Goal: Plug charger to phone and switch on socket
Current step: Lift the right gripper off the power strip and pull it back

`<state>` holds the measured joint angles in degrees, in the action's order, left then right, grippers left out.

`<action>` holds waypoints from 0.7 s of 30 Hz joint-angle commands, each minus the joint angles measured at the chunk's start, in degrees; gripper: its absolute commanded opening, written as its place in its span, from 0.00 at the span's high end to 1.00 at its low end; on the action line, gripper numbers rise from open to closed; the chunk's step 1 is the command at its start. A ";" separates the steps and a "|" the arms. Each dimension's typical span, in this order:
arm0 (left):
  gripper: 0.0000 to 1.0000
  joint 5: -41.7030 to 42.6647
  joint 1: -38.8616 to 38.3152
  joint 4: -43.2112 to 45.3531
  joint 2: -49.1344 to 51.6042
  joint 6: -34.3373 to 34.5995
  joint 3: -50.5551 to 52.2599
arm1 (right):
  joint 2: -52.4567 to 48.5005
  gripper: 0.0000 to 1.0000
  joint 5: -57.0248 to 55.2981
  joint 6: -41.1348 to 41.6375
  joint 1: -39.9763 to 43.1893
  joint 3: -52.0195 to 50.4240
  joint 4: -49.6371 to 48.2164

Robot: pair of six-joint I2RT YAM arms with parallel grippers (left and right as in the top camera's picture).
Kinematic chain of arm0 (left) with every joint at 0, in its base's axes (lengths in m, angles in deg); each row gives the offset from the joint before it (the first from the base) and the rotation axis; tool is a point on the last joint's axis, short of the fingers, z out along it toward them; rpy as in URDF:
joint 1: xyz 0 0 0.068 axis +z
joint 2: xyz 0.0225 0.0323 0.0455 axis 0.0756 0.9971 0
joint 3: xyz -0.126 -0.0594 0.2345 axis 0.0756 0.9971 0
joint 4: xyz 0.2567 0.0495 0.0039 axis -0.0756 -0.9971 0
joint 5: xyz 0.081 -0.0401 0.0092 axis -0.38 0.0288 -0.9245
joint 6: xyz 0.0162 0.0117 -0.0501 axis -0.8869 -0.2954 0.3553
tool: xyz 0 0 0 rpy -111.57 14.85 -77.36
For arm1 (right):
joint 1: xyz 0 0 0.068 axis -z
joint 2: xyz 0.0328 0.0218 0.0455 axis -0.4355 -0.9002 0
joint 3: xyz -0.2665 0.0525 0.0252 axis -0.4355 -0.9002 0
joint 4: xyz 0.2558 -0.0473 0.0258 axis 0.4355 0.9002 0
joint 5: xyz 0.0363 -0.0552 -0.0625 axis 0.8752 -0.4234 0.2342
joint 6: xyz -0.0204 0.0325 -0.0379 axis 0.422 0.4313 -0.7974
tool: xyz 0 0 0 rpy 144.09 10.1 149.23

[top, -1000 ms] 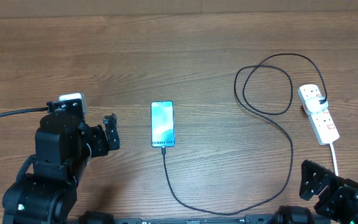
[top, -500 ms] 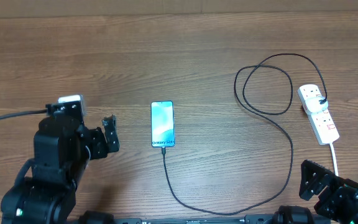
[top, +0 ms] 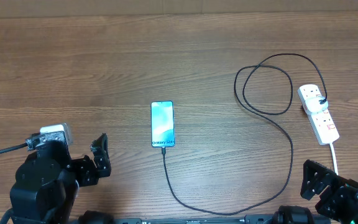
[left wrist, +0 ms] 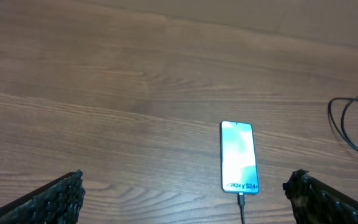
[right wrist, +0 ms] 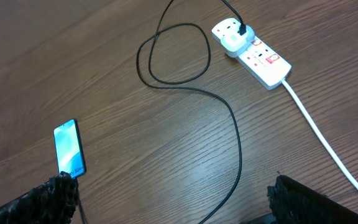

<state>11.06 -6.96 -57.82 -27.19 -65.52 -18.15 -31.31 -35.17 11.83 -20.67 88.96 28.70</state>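
Observation:
The phone (top: 162, 124) lies flat mid-table with its screen glowing light blue; it also shows in the left wrist view (left wrist: 238, 156) and the right wrist view (right wrist: 68, 148). The charger, a thin black cable (top: 289, 146), has its tip in the phone's near end (left wrist: 241, 200), loops, and ends in a plug on the far end of the white socket strip (top: 319, 114) (right wrist: 253, 53). My left gripper (top: 102, 157) (left wrist: 185, 205) is open and empty, left of and nearer than the phone. My right gripper (top: 313, 180) (right wrist: 173, 208) is open and empty at the front right.
The strip's white cord (right wrist: 322, 134) runs toward the front right edge, past my right gripper. The black cable's loop (top: 266, 84) lies on the wood left of the strip. Bare wooden table (top: 73, 56) spreads at the back and left.
My left arm has drawn back toward the front left, away from the phone, gripper still open. Phone, cable, strip and right arm have not moved.

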 commanded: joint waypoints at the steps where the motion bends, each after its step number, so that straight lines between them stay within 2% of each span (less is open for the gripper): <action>1: 0.00 -0.87 -0.37 -0.17 0.04 0.98 -0.35 | 0.37 0.00 -0.50 -0.28 -0.37 -0.28 -0.22; 21: 0.01 -0.52 -0.37 -0.20 0.04 0.98 -0.35 | 0.37 0.00 -0.50 -0.26 -0.37 -0.28 -0.22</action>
<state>11.06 -6.96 -58.21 -27.19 -65.52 -18.15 -31.29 -35.19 11.81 -20.67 88.96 28.72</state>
